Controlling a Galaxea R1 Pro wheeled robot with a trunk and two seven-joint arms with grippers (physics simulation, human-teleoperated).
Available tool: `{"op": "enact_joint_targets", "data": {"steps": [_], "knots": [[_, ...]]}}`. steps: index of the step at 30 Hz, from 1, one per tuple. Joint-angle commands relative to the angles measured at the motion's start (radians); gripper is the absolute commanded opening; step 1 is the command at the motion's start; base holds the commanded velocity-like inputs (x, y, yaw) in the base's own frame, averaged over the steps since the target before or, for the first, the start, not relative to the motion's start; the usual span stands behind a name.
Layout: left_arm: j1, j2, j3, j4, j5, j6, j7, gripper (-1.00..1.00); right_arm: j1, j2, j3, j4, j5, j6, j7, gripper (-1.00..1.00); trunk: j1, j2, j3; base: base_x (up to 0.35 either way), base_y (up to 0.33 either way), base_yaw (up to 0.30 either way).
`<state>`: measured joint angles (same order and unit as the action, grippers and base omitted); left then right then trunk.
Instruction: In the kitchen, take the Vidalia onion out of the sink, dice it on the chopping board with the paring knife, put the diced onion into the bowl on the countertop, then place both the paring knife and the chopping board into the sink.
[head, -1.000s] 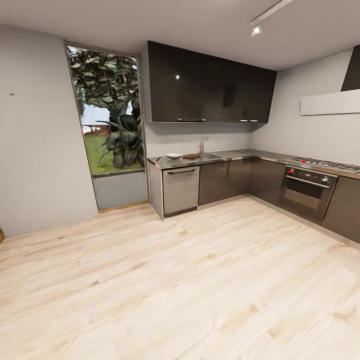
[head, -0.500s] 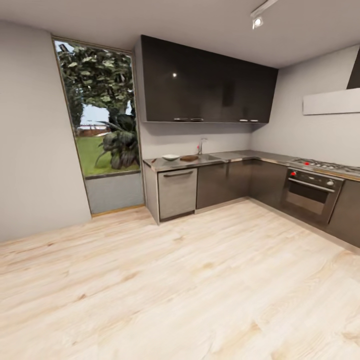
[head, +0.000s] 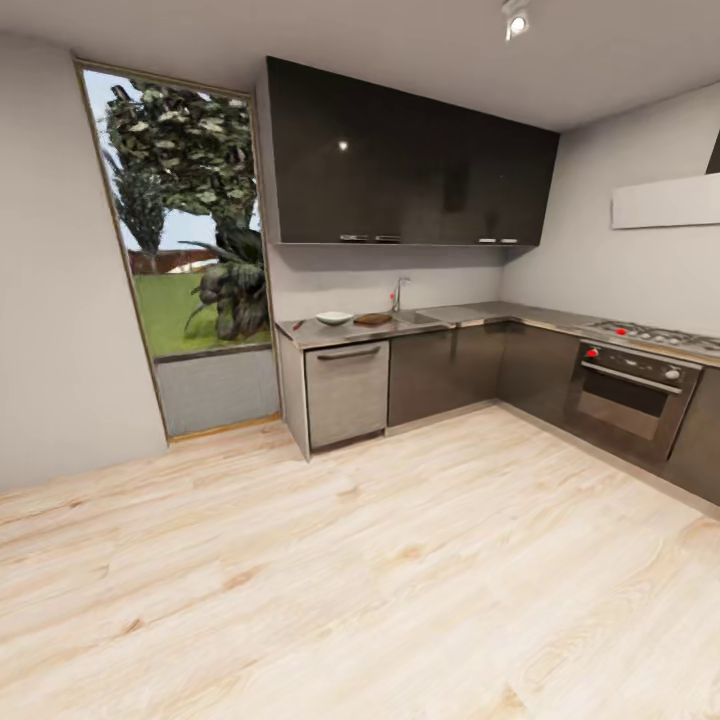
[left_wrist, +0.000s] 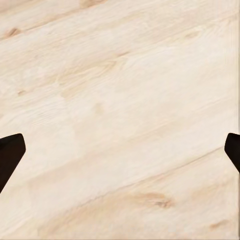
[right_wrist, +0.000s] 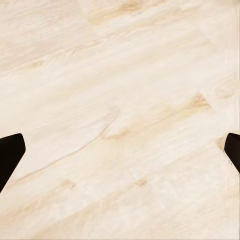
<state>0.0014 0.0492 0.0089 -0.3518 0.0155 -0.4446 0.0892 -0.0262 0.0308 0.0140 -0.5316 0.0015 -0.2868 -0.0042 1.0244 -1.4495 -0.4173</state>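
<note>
Two tools were in play, both with jaws spread wide and nothing between them: the left tool (left_wrist: 120, 150) and the right tool (right_wrist: 120, 150) each looked straight down at bare wooden floor (head: 400, 560), only the dark fingertips (left_wrist: 10, 155) showing at the frame edges.

Step in hand, as I read it: the drive up to the sink end of the kitchen. Nothing grasped, task barely begun.

Task things sat far across the room on the bench (head: 470, 312):
- one bowl (head: 334, 318), white, near the window end
- one chopping board (head: 373, 319), dark, just beside the bowl on the sink side
- one sink (head: 418, 317) with one tap (head: 399, 293) behind it
- one small reddish thing that may have been the paring knife (head: 298, 325), near the bench's end; too small to be sure
- onion: not resolvable at this range, presumably down in the basin

To do the drive well: head for the bench stretch in front of board and sink, stop square to it and near enough for both arms to reach the basin. Keep the arms tucked until parked. The oven (head: 628, 395) run on the right was well apart from that line.
</note>
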Motion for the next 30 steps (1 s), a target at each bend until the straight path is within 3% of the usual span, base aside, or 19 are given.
{"op": "enact_joint_targets", "data": {"steps": [1, 30], "knots": [[0.0, 0.0, 0.0, -0.001, 0.001, -0.002, 0.001, 1.0, -0.001, 0.0, 0.001, 0.001, 0.0, -0.003, 0.0, 1.0, 0.001, 0.0, -0.001, 0.333, -0.134, 0.0], [0.0, 0.0, 0.0, -0.002, 0.001, -0.002, 0.001, 1.0, 0.0, -0.003, 0.002, 0.001, 0.002, -0.003, 0.0, 1.0, 0.001, 0.0, -0.001, 0.333, -0.112, 0.0]]}}
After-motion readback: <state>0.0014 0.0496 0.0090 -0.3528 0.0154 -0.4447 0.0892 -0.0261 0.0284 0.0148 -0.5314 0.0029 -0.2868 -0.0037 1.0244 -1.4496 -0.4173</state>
